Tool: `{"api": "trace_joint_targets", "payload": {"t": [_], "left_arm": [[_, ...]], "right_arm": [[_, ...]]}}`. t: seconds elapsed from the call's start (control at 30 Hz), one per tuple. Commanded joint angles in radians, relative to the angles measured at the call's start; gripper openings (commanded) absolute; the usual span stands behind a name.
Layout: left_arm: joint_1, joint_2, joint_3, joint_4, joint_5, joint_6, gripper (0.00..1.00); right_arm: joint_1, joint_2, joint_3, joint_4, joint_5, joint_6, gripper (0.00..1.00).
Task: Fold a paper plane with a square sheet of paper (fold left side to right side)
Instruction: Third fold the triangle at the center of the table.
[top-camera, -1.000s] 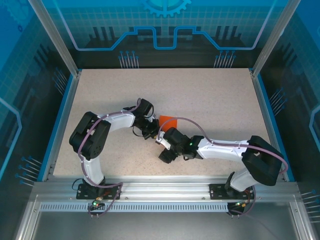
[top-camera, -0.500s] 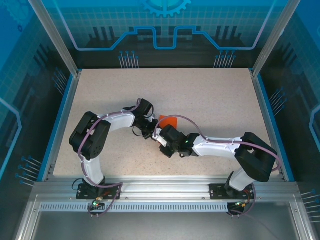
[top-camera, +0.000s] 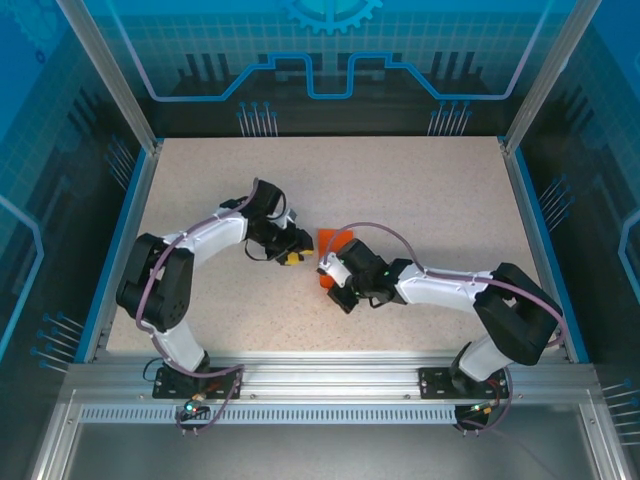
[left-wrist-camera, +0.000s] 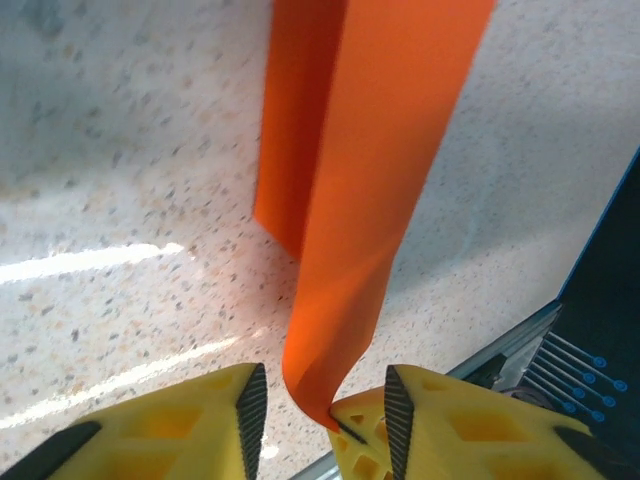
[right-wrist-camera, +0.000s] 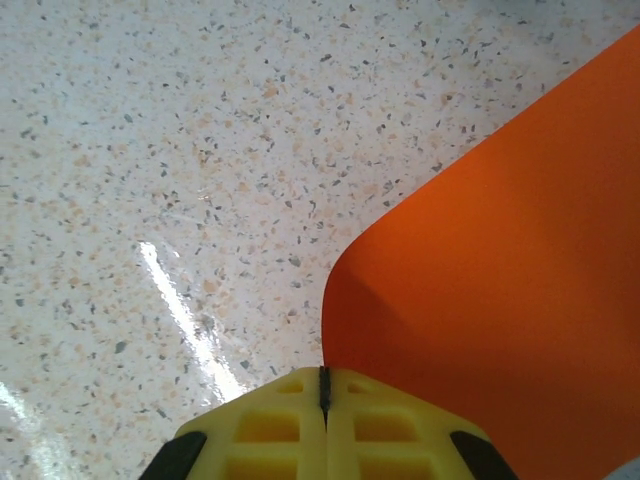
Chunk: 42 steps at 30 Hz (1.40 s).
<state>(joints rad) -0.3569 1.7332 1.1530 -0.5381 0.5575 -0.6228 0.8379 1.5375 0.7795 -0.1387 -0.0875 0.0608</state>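
paper (left-wrist-camera: 390, 150): orange, creased, flap curling up | left gripper (left-wrist-camera: 320, 420): jaws apart, clear of the paper | right gripper (right-wrist-camera: 323, 385): pinching edge at 6 o'clock | table (right-wrist-camera: 200, 150): speckled

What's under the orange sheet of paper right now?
The orange sheet of paper is lifted at one edge; beneath it speckled tabletop shows. Whatever lies under its flat part is covered.

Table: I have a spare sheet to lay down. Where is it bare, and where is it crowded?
Bare: the far half of the table, from the back wall down to the left arm and right arm; also a narrow near strip between their bases. Crowded: the middle, where the left gripper and right gripper are near the orange paper.
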Motion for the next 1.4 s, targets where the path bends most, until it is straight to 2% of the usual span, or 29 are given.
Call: {"api": "trace_joint_targets", "payload": {"t": [0.0,0.1,0.33,0.57,0.83,1.37], "left_arm": [[-0.015,0.055,0.089,-0.051,0.041,0.097,0.31],[-0.047,0.136,0.184,-0.071,0.045,0.131,0.26],[-0.099,0.368,0.403,-0.142,0.042,0.196,0.23],[-0.108,0.51,0.491,-0.168,0.031,0.225,0.2],[-0.109,0.563,0.48,-0.174,-0.007,0.244,0.18],[-0.116,0.567,0.475,-0.171,-0.014,0.242,0.17]], "right_arm": [[-0.024,0.006,-0.014,0.024,-0.092,0.039,0.0],[-0.037,0.016,-0.014,0.037,-0.113,0.06,0.0],[-0.055,0.042,-0.013,0.063,-0.144,0.097,0.0],[-0.073,0.059,-0.012,0.077,-0.17,0.118,0.0],[-0.111,0.064,-0.011,0.048,-0.144,0.142,0.0],[-0.184,0.11,0.025,-0.012,-0.025,0.223,0.0]]}}
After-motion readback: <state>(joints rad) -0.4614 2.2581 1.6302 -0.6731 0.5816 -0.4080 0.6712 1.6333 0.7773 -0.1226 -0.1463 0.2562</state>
